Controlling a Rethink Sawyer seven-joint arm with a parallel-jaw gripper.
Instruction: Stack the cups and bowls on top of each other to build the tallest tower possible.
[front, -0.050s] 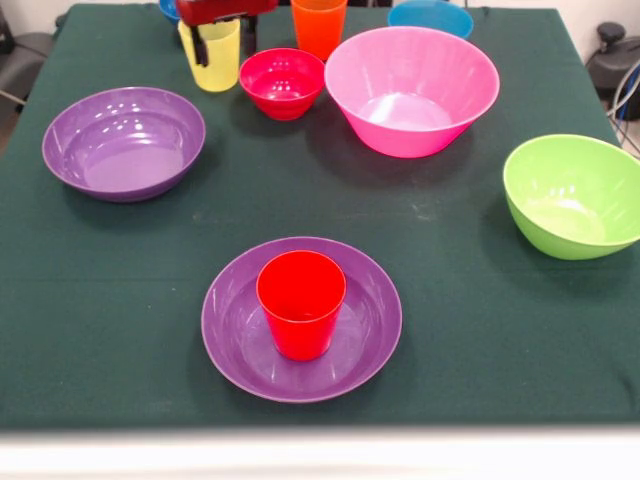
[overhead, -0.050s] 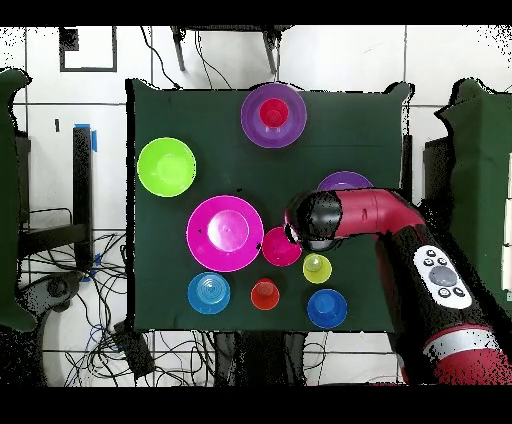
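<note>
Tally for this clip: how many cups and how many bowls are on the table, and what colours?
Cups: 3 - yellow cup, orange cup, red cup
Bowls: 7 - purple bowls, pink bowl, green bowl, crimson bowl, light blue bowl, dark blue bowl
Total: 10

This is a robotics lab or test room. A table (overhead, -0.050s: 150, 300) draped in dark green cloth stands on a pale tiled floor (overhead, -0.050s: 340, 55), loose cables (overhead, -0.050s: 100, 320) trail around its edges, and a red and black robot arm (overhead, -0.050s: 400, 225) reaches over it.
</note>
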